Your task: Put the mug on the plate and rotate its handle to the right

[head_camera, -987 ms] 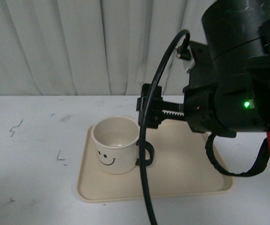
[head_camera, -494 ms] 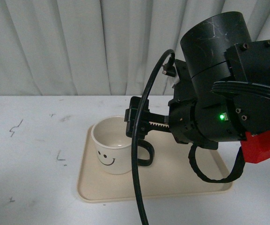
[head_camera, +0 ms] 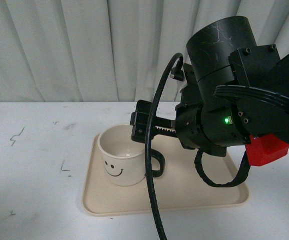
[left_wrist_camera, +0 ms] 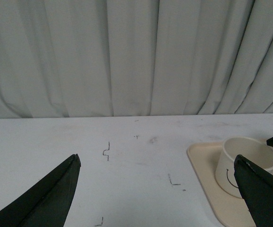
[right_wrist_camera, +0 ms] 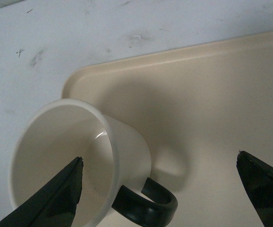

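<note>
mug upright on left part of plate, smiley face toward me | handle points to my right | my right gripper spread wide, grasping nothing, one finger over mug mouth, handle between the fingers | my left gripper spread wide, holding nothing, above white worktop left of plate

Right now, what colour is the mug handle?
Glossy black; the handle shows best in the right wrist view, against the cream mug.
</note>
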Robot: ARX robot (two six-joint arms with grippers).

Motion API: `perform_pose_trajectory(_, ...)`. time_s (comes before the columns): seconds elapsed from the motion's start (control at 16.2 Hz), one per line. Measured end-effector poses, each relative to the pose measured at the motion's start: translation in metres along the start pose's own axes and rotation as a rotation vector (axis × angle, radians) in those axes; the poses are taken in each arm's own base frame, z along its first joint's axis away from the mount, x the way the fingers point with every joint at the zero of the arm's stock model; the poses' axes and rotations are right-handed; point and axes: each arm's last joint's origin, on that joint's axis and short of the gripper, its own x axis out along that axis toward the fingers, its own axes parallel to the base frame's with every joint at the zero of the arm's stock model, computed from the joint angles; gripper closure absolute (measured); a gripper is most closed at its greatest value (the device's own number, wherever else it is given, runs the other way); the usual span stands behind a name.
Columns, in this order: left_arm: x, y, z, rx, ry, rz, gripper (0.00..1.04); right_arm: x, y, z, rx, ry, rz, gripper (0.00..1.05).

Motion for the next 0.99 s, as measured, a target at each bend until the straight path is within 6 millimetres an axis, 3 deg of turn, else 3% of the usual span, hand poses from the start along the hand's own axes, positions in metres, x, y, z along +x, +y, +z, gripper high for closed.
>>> perform_pose_trajectory(0.19,0.0,0.0,0.0,0.0,0.0,0.0,0.07,0.014,0.006,-0.008,0.005,0.031,0.018,0.07)
perform_pose_trajectory(0.25,0.0,0.0,0.0,0.0,0.0,0.0,0.07,0.015,0.005,-0.008,0.006,0.027,0.022,0.35)
perform_pose_trajectory(0.37,0.0,0.0,0.0,0.0,0.0,0.0,0.07,0.017,0.004,-0.01,0.008,0.033,0.018,0.49)
perform_pose_trajectory(0.49,0.0,0.0,0.0,0.0,0.0,0.0,0.07,0.018,0.005,-0.01,0.009,0.027,0.02,0.71)
perform_pose_trajectory(0.99,0.0,0.0,0.0,0.0,0.0,0.0,0.07,0.018,0.005,-0.008,0.012,0.016,0.03,1.01)
